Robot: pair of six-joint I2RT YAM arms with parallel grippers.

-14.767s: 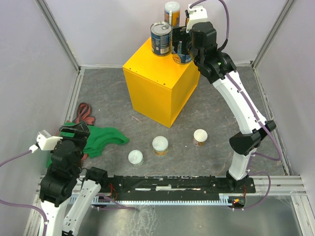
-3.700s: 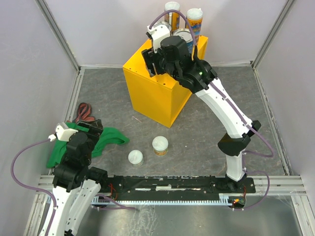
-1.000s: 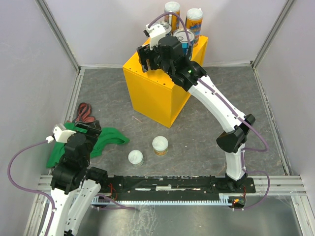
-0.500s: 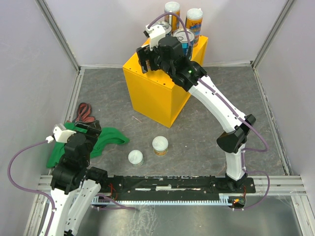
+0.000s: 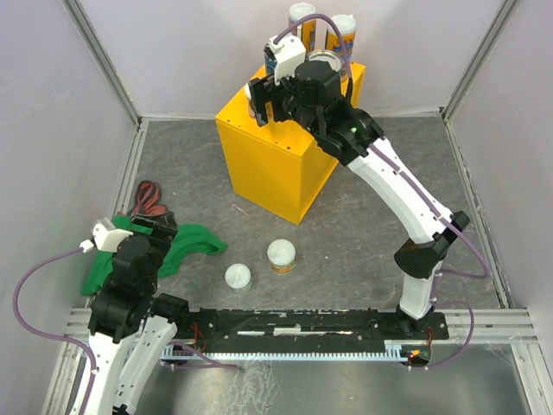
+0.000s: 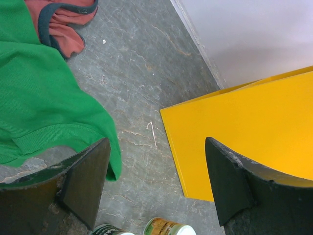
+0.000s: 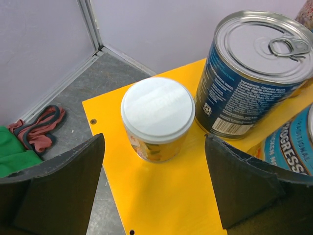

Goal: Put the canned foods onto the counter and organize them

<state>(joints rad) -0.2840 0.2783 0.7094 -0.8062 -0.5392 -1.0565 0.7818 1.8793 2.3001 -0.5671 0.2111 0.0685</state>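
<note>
The yellow counter point(image 5: 272, 160) stands at the back of the floor. On its top point(image 7: 161, 196) stand a short white-lidded can point(image 7: 157, 115), two blue cans point(image 7: 254, 73) point(image 7: 293, 147) and two tall orange cans point(image 5: 301, 17) point(image 5: 343, 30). My right gripper point(image 7: 154, 142) is open and hovers above the short can without touching it; in the top view point(image 5: 270, 102) it hides that can. Two more short cans point(image 5: 237, 276) point(image 5: 281, 255) stand on the floor. My left gripper point(image 5: 147, 226) is open and empty above the green cloth point(image 5: 186, 242).
A red cloth point(image 5: 149, 199) lies beside the green cloth at the left. The left wrist view shows the counter's side point(image 6: 244, 127), the green cloth point(image 6: 39, 107) and the two floor cans point(image 6: 168, 227) point(image 6: 110, 230). Walls enclose the grey floor point(image 5: 371, 199).
My right gripper has shifted left above the counter. The left gripper has lowered and shifted a little, and one floor can is gone from the floor.
</note>
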